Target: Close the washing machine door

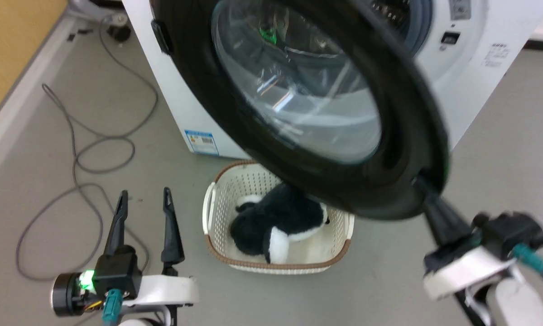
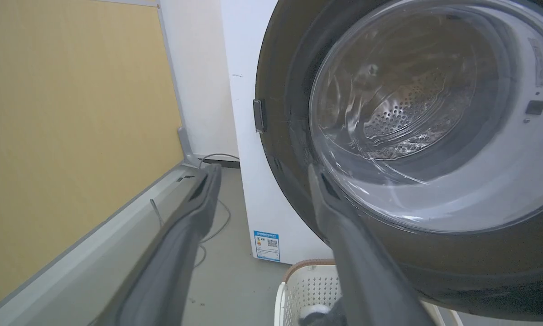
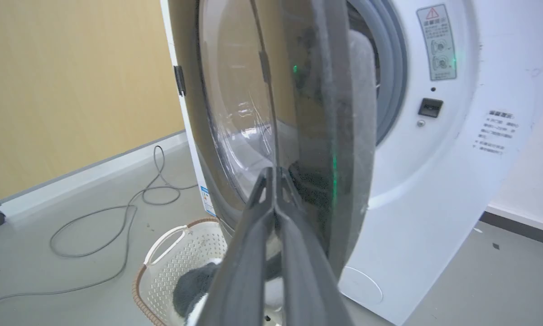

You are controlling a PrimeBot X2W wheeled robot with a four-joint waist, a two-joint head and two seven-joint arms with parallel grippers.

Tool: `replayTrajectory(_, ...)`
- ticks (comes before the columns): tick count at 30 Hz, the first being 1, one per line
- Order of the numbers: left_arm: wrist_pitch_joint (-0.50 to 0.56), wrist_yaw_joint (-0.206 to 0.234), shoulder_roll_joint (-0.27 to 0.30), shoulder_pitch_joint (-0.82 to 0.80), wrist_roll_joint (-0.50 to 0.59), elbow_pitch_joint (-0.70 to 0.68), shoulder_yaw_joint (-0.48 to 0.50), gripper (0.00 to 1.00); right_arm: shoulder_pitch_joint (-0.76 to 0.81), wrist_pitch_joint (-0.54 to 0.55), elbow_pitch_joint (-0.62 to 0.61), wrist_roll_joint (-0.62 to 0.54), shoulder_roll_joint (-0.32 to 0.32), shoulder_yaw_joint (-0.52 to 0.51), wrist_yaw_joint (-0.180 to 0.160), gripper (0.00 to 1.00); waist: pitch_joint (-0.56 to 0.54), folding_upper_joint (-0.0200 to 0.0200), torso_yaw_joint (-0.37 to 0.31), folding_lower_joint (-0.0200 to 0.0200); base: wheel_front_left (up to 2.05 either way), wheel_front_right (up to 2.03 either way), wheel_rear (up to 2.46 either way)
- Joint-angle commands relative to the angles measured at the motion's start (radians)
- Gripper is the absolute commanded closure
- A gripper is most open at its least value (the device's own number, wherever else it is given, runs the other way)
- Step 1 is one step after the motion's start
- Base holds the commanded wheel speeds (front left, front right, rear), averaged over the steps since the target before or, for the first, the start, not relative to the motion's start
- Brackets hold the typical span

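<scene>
Two dark fingers of the right gripper [image 1: 424, 188] are pressed together with nothing between them, their tips against the lower free edge of the washing machine door [image 1: 298, 90]. The door stands partly open at an angle to the washing machine [image 1: 470, 86]. Its hinge is on the left in the head view and its free edge points towards the robot's right. In the right wrist view a gap shows the grey gasket [image 3: 389, 81] behind the rim. Bare grey floor [image 1: 502, 172] lies open to the right. A cable [image 1: 74, 149] loops on the left. Under the door's lower rim sits a cream basket [image 1: 235, 183] holding a black-and-white plush toy [image 1: 276, 222]. The left gripper [image 1: 145, 192] hangs spread wide and empty, near the basket.
</scene>
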Motion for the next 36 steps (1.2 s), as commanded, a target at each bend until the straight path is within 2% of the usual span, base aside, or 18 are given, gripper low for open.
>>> replayTrajectory(1, -0.004, -0.006, -0.006, -0.028, 0.006, 0.000, -0.006, 0.00, -0.056, -0.004, 0.031, -0.011, 0.008, -0.030, -0.002, 1.00, 0.035, 0.0000, 0.009, -0.0001, 0.00, 0.00, 0.00)
replayTrajectory(12, -0.004, -0.003, -0.022, -0.103, 0.002, 0.005, -0.034, 0.00, -0.318, -0.004, 0.226, -0.043, -0.035, -0.163, -0.002, 1.00, 0.138, 0.0000, 0.040, -0.0001, 0.00, 0.00, 0.00)
replayTrajectory(19, -0.004, 0.001, -0.025, -0.126, -0.002, 0.010, -0.047, 0.00, -0.422, -0.004, 0.318, -0.078, -0.062, -0.230, -0.002, 1.00, 0.160, 0.0000, 0.055, -0.0001, 0.00, 0.00, 0.00)
replayTrajectory(24, -0.004, 0.003, -0.026, -0.130, -0.002, 0.017, -0.047, 0.00, -0.472, -0.004, 0.367, -0.148, -0.052, -0.281, -0.002, 1.00, 0.158, 0.0000, 0.060, -0.0001, 0.00, 0.00, 0.00)
replayTrajectory(30, -0.004, 0.006, -0.026, -0.115, -0.001, 0.025, -0.038, 0.00, -0.449, -0.004, 0.358, -0.195, -0.018, -0.342, -0.002, 1.00, 0.124, 0.0000, 0.043, -0.0001, 0.00, 0.00, 0.00)
replayTrajectory(36, -0.004, -0.003, -0.026, -0.084, 0.004, 0.044, -0.020, 0.00, -0.357, -0.004, 0.250, -0.204, 0.039, -0.395, -0.002, 1.00, 0.056, 0.0000, -0.008, -0.0001, 0.00, 0.00, 0.00)
